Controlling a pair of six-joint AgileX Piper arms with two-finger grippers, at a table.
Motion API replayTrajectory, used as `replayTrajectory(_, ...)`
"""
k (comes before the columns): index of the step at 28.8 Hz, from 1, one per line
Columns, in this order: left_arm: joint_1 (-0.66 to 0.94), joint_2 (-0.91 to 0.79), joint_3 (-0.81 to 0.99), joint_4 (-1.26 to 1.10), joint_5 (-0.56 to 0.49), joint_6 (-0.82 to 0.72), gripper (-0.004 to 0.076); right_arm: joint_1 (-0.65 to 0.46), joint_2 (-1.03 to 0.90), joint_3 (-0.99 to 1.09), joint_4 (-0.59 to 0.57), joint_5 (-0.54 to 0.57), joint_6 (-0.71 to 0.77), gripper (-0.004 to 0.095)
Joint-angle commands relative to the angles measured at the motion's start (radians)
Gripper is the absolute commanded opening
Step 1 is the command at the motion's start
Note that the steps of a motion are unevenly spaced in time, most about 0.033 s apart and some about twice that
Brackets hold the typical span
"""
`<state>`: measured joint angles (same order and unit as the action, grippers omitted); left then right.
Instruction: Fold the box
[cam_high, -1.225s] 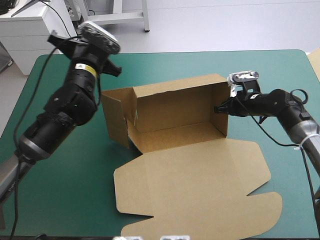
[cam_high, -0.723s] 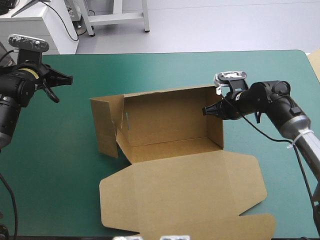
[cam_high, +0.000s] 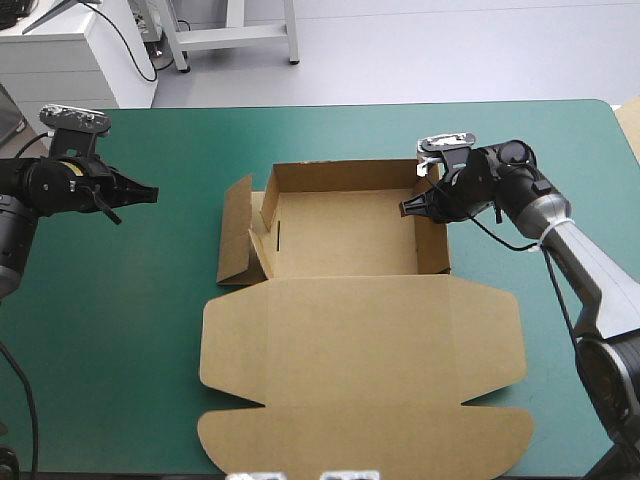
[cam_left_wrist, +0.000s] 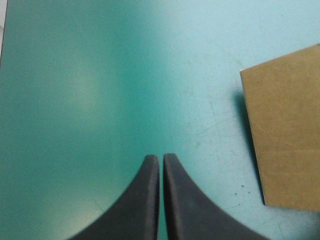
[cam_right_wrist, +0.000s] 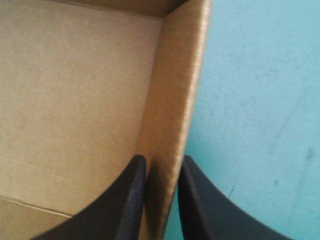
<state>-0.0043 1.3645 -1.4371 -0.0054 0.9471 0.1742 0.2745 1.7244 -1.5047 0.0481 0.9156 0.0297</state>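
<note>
Dragging the box (cam_high: 345, 235) square, right claw (cam_high: 404, 208) stays clamped.

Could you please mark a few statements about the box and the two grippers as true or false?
1. The right gripper is shut on the right wall of the box. True.
2. The left gripper holds the box's left flap. False: it is shut on nothing, over the bare cover, apart from the box.
3. The lid lies flat on the table, toward the near edge. True.
4. A white T-shirt lies inside the box. False: the tray is empty.
</note>
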Motion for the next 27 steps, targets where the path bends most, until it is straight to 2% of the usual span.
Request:
replayTrajectory(1, 0.0, -0.036, -0.023, -0.013, -0.034, 0.002, 0.0008, -0.001, -0.043, -0.123, -0.019, 0.028, -0.022, 0.039)
replayTrajectory(2, 0.0, -0.036, -0.023, -0.013, -0.026, 0.002, 0.0008, -0.001, -0.043, -0.181, -0.021, 0.07, -0.022, 0.0416)
replayTrajectory(7, 0.0, -0.036, -0.023, -0.013, -0.025, 0.002, 0.0008, -0.001, -0.043, -0.314, -0.084, 0.201, -0.022, 0.0418)
replayTrajectory(12, 0.0, -0.036, -0.023, -0.013, -0.025, 0.002, 0.0008, -0.001, -0.039, -0.343, -0.093, 0.327, 0.017, 0.0416)
replayTrajectory(27, 0.0, -0.036, -0.023, -0.013, -0.008, 0.002, 0.0008, -0.003, 0.139, -0.329, -0.042, 0.328, 0.042, 0.0416)
